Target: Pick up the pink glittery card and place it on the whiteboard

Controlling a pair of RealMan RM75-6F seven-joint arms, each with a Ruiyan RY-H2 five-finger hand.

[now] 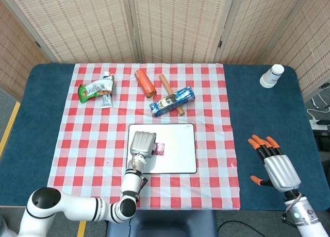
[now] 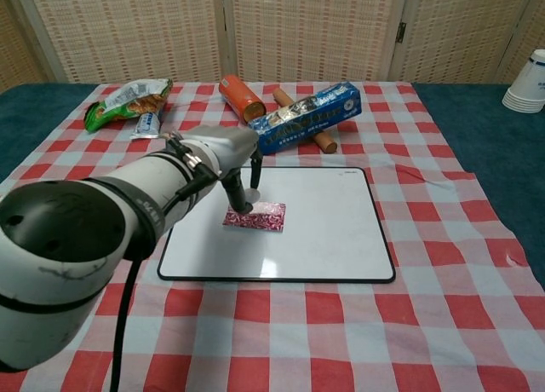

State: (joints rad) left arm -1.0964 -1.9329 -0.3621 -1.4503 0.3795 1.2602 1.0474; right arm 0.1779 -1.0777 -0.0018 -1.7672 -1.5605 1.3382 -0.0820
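The pink glittery rectangular card (image 2: 255,216), lying on the flat white-surfaced whiteboard (image 2: 324,230), is below the left hand's (image 2: 228,153) downturned fingertips (image 2: 242,206), and no closed grip is discernible.

The pink glittery card (image 2: 255,216) lay on the white rectangular whiteboard (image 2: 324,230), left of its centre. The robot's left hand (image 2: 228,150) stood over the card's left end. Behind the board lay a blue foil-wrap box (image 2: 308,117) across a wooden rolling pin (image 2: 317,139).
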